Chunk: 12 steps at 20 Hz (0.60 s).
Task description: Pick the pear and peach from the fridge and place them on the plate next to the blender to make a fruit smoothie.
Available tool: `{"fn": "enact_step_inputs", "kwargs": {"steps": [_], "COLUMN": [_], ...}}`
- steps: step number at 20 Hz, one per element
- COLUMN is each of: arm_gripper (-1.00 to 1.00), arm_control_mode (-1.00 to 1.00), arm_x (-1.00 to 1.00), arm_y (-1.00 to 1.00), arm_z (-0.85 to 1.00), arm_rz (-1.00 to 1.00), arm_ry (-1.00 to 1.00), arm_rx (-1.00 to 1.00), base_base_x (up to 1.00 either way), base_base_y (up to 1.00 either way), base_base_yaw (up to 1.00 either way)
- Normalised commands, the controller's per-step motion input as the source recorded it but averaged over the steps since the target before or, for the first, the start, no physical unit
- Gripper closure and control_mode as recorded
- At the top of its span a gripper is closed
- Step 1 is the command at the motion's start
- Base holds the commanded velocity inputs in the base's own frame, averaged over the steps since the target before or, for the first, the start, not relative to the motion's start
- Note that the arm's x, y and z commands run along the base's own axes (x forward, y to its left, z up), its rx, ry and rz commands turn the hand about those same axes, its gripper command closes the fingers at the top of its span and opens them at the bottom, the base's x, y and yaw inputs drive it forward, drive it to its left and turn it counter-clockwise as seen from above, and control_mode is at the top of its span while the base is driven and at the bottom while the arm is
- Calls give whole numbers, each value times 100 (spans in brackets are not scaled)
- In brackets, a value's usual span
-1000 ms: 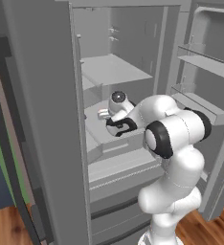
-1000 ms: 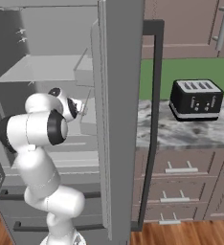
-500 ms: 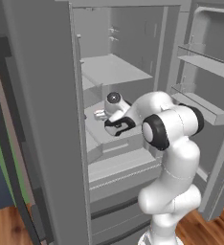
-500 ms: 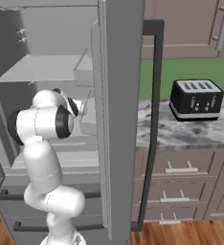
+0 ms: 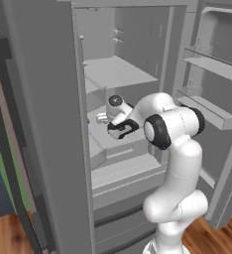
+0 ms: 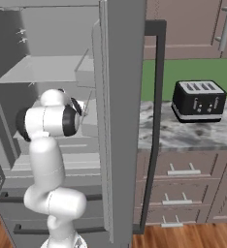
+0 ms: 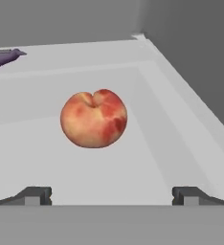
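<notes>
The red-orange peach (image 7: 94, 118) lies on a pale grey fridge shelf (image 7: 147, 158), straight ahead of my gripper (image 7: 111, 195) in the hand view. My two fingertips (image 7: 35, 195) stand wide apart and open, short of the fruit, with nothing between them. In the left base view my hand (image 5: 119, 119) reaches into the middle shelf of the open grey fridge (image 5: 113, 74). The pear, the plate and the blender are out of view.
A small purple object (image 7: 1, 57) pokes in at the shelf's left in the hand view. The fridge's right door (image 5: 212, 99) with its bins stands open beside my arm. A black toaster (image 6: 199, 100) sits on the marble counter (image 6: 183, 135) right of the fridge.
My hand has pushed further left and deeper into the fridge over the middle shelf. The elbow has swung along with it. The base has stayed put.
</notes>
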Motion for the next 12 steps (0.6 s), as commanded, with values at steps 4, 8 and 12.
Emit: {"fn": "enact_step_inputs", "kwargs": {"steps": [4,8,12], "arm_gripper": [-100,-100,-100], "arm_control_mode": [-100,-100,-100], "arm_x": [12,22,30], "arm_y": [0,0,1], "arm_z": [-14,-11,-10], "arm_rz": [0,0,0], "arm_ry": [0,0,0], "arm_rx": [0,0,0], "base_base_x": [0,0,0], "base_base_y": [0,0,0], "base_base_yaw": [0,0,0]}}
